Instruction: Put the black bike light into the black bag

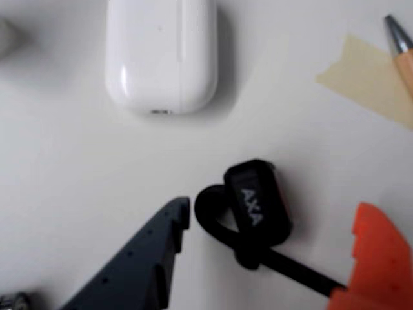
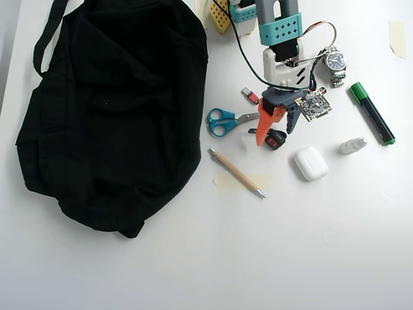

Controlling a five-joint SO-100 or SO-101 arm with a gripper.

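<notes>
Gripper (image 1: 268,242): jaws spread wide, holding nothing; grey finger and orange finger flank the light
Black bike light (image 1: 257,205): on the table between the fingertips; strap under the orange finger
Black bag (image 2: 110,110): well apart, left in the overhead view

Bright, even, diffuse light over white desk (image 2: 193,258) in overhead view; shadows faint and soft. Bag (image 2: 110,110) reads as near-solid black, folds barely visible. Overhead sharp, no obvious edge distortion. Wrist view soft: earbud case (image 1: 161,55) blurred with pale shadow on its right, tape (image 1: 368,77) and pencil (image 1: 400,51) at right edge hazy, light (image 1: 255,200) lettering slightly smeared.
</notes>
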